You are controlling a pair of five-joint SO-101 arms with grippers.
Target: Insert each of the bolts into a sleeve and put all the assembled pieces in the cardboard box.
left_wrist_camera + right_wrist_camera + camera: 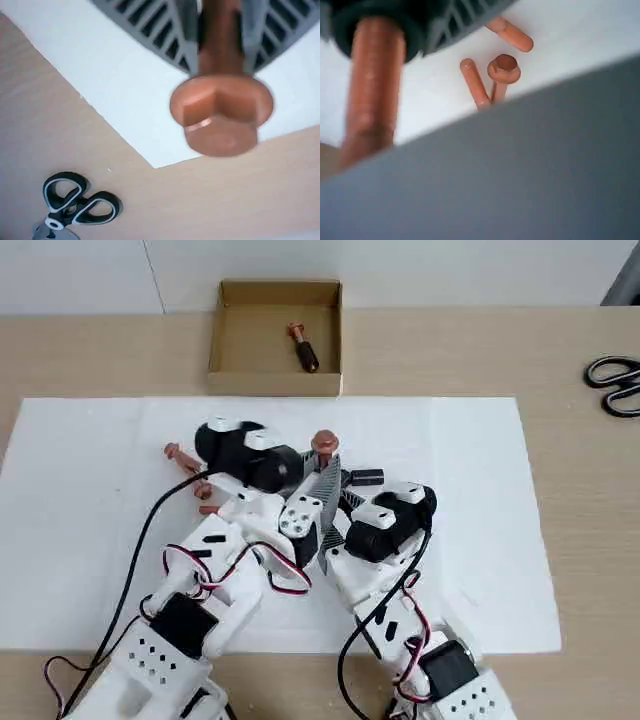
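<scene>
My left gripper is shut on a copper bolt above the middle of the white paper; its hexagonal head sticks out past the ribbed grey fingers. My right gripper meets it from the right, shut on a black sleeve, and the bolt's shaft passes through that sleeve. A second black sleeve lies on the paper just right of the grippers. Three loose bolts lie left of the left arm. The cardboard box at the back holds one assembled piece.
White paper covers the table's middle, with bare wood around it. Black-handled scissors lie at the far right edge, also in the left wrist view as scissors. The loose bolts show beyond my right gripper's grey finger.
</scene>
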